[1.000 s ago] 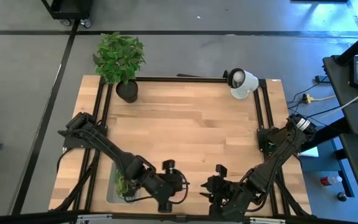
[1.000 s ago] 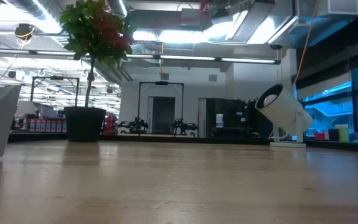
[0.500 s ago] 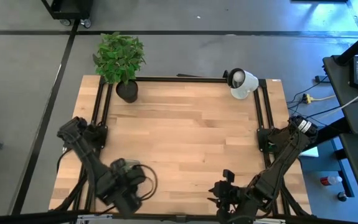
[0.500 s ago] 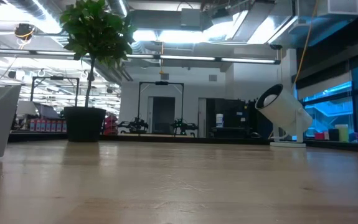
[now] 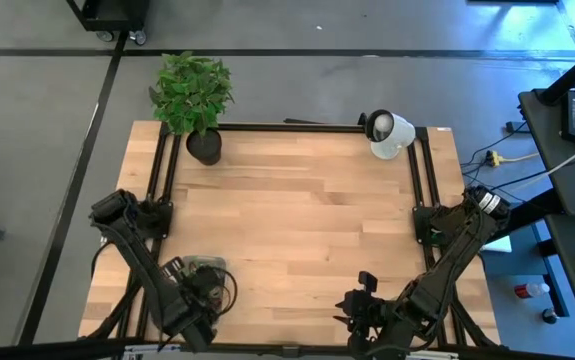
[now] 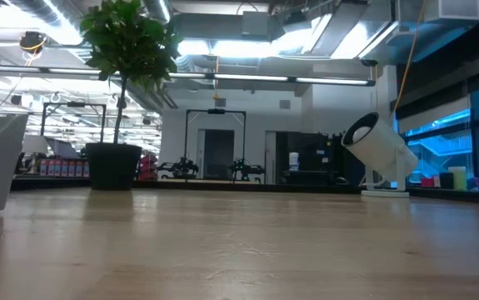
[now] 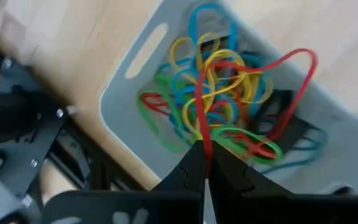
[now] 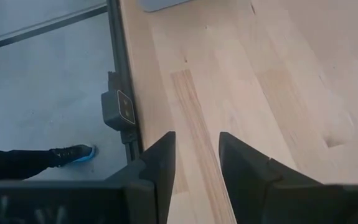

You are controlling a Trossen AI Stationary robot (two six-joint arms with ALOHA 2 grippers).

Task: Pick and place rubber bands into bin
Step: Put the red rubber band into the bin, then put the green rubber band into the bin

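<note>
With our left hand clamped on a red rubber band above the bin at the tabletop's seven o'clock, we should lower before releasing; right hand waits, fingers apart.

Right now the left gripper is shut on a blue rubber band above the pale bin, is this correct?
Not quite: the band is red, not blue. The left wrist view shows the left gripper shut on a red rubber band above the pale bin.
</note>
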